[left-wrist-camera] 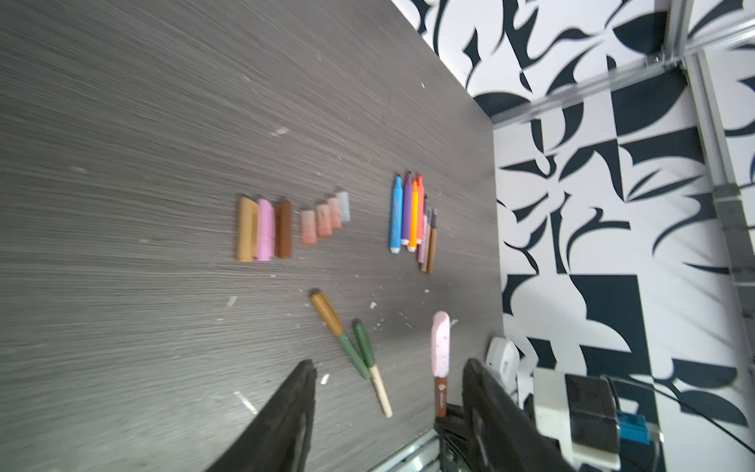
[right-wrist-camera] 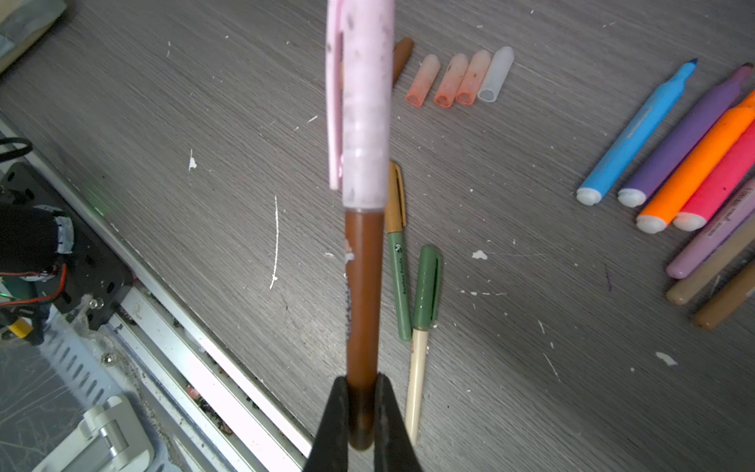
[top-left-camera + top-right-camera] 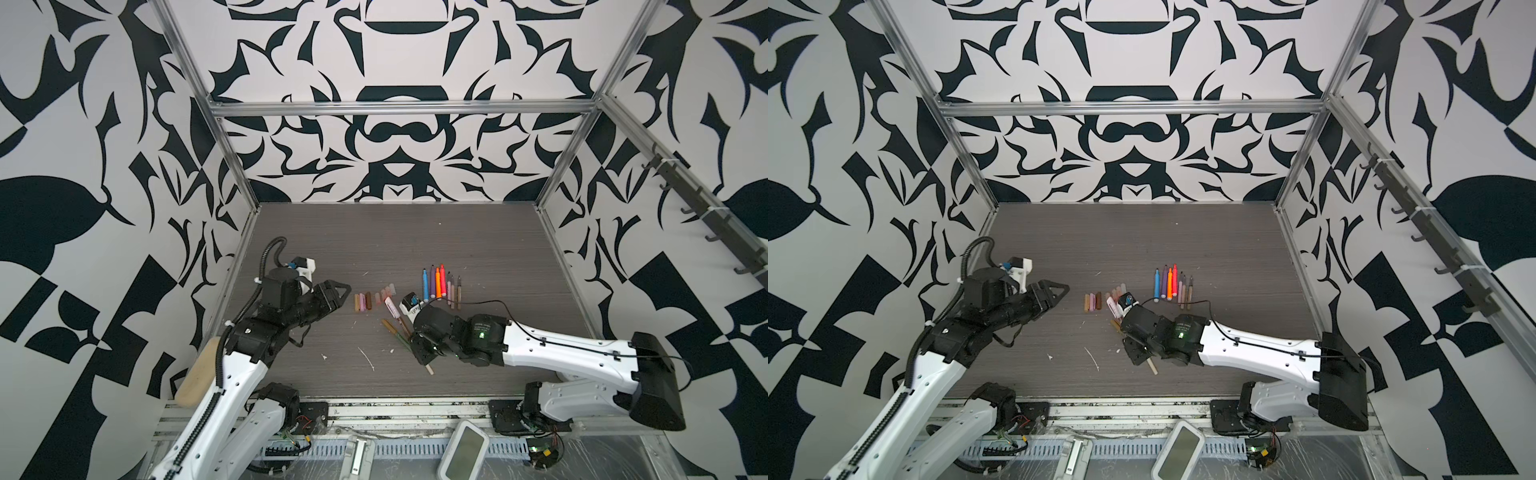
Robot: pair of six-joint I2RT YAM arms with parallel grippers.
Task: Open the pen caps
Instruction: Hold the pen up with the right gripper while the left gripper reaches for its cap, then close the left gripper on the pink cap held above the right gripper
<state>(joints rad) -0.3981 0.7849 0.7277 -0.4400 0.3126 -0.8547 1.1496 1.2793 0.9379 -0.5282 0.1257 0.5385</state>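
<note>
Pink cap (image 2: 361, 102) sits on the brown pen (image 2: 361, 294) that my right fingers (image 2: 333, 421) pinch only by its tail above the worktop (image 2: 531, 367), while my left fingers (image 1: 286, 408) stand apart and empty, so I fear a pull could lever it loose.

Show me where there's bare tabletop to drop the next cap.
Widest: the far table behind the cap rows and uncapped markers, up to the back wall. Also the near-front strip left of the two lying pens, scraps only. Crowded: the middle band.

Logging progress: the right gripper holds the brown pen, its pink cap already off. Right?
No. The pink cap is on the brown pen, as the right wrist view shows. The right gripper does hold that pen.
</note>
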